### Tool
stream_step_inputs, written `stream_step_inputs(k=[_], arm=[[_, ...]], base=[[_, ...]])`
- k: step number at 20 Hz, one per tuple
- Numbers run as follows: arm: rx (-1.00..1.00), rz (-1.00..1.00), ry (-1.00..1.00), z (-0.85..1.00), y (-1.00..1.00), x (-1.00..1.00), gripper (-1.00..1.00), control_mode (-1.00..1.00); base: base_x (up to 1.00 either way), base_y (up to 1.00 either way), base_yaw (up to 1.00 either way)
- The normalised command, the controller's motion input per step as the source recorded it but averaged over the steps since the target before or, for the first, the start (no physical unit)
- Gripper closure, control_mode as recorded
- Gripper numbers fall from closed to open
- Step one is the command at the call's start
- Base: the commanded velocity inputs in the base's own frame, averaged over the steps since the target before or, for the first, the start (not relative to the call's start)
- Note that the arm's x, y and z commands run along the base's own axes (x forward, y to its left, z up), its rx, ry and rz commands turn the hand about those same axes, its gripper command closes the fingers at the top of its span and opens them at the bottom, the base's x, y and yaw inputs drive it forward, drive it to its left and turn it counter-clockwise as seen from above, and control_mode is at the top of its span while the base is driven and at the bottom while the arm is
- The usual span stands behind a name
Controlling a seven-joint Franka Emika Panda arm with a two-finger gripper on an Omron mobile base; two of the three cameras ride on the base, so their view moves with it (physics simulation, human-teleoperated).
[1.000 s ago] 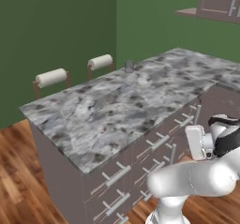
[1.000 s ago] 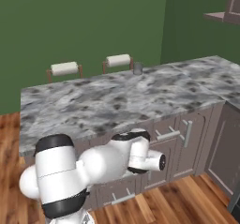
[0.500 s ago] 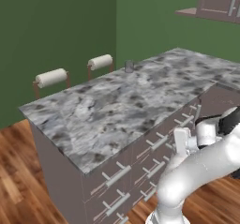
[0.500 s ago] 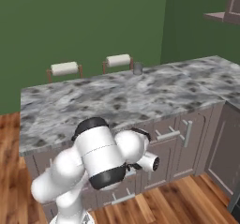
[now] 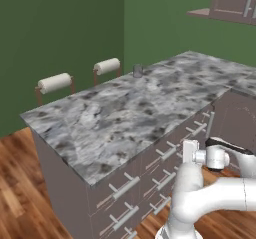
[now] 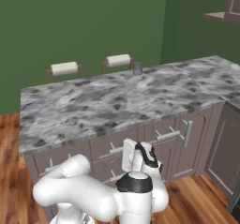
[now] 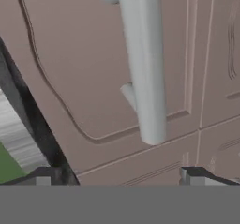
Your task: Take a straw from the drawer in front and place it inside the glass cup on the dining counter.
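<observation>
Centre of both base views: large island table with grey-and-white marbled stone top over taupe-brown cabinet fronts. Lower middle of the right base view: closed taupe-brown drawer with slim silver bar handle. Bottom of the hand view: dark two-finger gripper, spread wide, grasping nothing, close before a silver handle. Far table edge, upper middle: small clear greyish glass cup, near two white padded stool backs.

Glossy white rounded arm w/ black joint bands, dark tool tips.
</observation>
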Motion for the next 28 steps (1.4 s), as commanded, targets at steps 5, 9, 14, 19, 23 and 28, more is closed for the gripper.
stream_step_inputs(k=[5, 9, 14, 19, 23, 28], arm=[[0.04, 0.00, -0.01, -0.44, 0.00, 0.49, -1.00, -1.00], [0.02, 0.00, 0.00, -0.43, 0.00, 0.49, -1.00, -1.00], [0.00, 0.00, 0.00, -0.40, 0.00, 0.62, -1.00, -1.00], [0.00, 0.00, 0.00, -0.38, 0.00, 0.65, -1.00, -1.00], [0.00, -0.01, 0.00, -0.30, 0.07, 0.43, 1.00, -1.00], [0.00, -0.06, 0.01, -0.18, 0.20, 0.16, 1.00, -1.00]], base=[[0.00, 0.00, 0.00], [0.00, 0.00, 0.00], [0.00, 0.00, 0.00], [0.00, 0.00, 0.00], [0.00, 0.00, 0.00], [0.00, 0.00, 0.00]])
